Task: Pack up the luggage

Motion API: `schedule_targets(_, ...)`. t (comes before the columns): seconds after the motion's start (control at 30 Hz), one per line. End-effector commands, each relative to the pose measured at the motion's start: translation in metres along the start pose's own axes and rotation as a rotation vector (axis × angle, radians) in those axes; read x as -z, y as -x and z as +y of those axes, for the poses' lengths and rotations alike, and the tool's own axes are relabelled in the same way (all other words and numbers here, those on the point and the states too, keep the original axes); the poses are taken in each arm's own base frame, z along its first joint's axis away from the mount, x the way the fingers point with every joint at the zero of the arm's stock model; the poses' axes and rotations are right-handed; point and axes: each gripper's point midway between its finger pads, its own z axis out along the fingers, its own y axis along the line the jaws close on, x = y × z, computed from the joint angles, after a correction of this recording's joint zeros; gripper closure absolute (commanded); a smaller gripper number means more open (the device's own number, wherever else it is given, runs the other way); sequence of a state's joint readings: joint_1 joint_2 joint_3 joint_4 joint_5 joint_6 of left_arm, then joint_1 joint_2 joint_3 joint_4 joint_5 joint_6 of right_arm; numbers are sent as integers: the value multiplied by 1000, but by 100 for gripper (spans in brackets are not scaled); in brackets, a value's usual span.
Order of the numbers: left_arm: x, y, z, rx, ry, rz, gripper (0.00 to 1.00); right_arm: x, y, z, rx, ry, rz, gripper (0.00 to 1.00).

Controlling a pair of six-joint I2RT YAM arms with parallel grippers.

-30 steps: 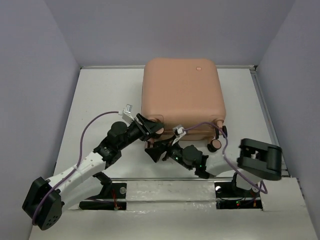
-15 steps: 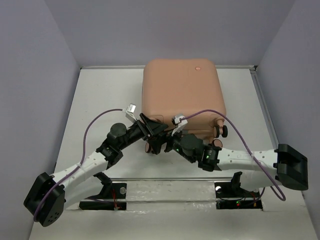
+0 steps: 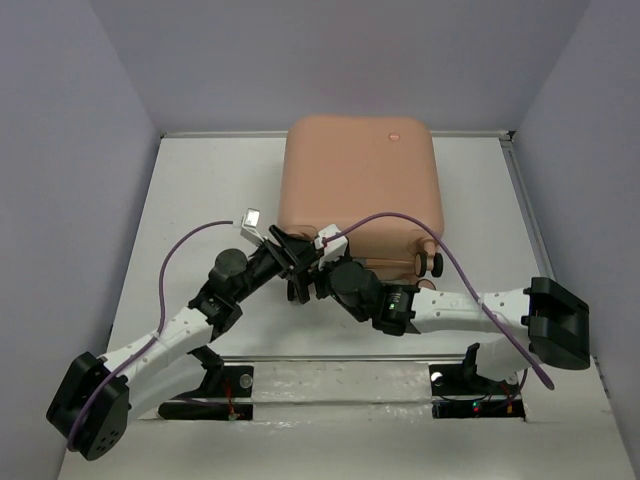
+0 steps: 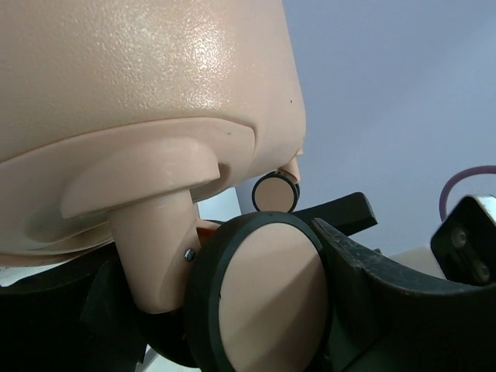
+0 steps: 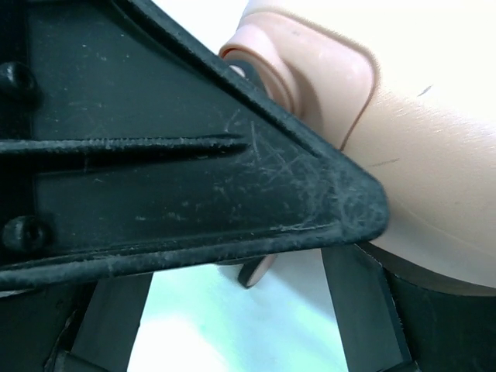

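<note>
The luggage (image 3: 360, 190), a shut peach-pink hard-shell suitcase, lies flat at the back middle of the table. Both grippers meet at its near-left corner. My left gripper (image 3: 296, 264) holds the corner wheel (image 4: 267, 298) and its strut between its jaws, the right finger (image 4: 372, 271) against the black rim. A second wheel (image 4: 276, 192) shows farther off. My right gripper (image 3: 318, 280) is open right beside it; in the right wrist view (image 5: 232, 325) a black ribbed finger of the other gripper (image 5: 194, 155) crosses its front, with the shell (image 5: 442, 155) behind. The lining is hidden.
Two more wheels (image 3: 432, 264) stick out at the suitcase's near-right corner. Purple cables (image 3: 400, 222) loop over both arms. Grey walls close in the white table (image 3: 200, 190) on three sides, and a raised rail (image 3: 530, 210) runs along the right edge.
My right arm has raised its gripper slightly and turned it, still beside the left one at the near-left wheel. The suitcase has shifted slightly left. The left gripper stayed at the wheel.
</note>
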State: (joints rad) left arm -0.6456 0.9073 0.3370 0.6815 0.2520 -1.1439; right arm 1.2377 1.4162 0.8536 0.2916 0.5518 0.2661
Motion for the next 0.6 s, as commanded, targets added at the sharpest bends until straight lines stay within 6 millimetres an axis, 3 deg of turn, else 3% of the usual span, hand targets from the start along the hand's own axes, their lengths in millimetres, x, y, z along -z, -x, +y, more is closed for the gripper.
schedule_targets(0.0,11,-6,-36,-39,-142,35,20,-6,75,-28,-29,-190,-202,11)
schedule_targets(0.2,17,4,-23,-51,-95,-13,20,1,82,-16,-78,-105,-213,9)
schedule_targets(0.43,24,18,-12,-74,-44,-80,21,19,46,19,-251,135,-75,4)
schedule_targets(0.47,25,20,-11,-72,-41,-88,23,27,48,19,-287,155,-78,3)
schedule_targets(0.53,25,22,-9,-71,-32,-96,26,36,28,15,-352,157,-33,4)
schedule_targets(0.57,25,23,-7,-73,-26,-96,29,44,31,12,-402,164,-40,5)
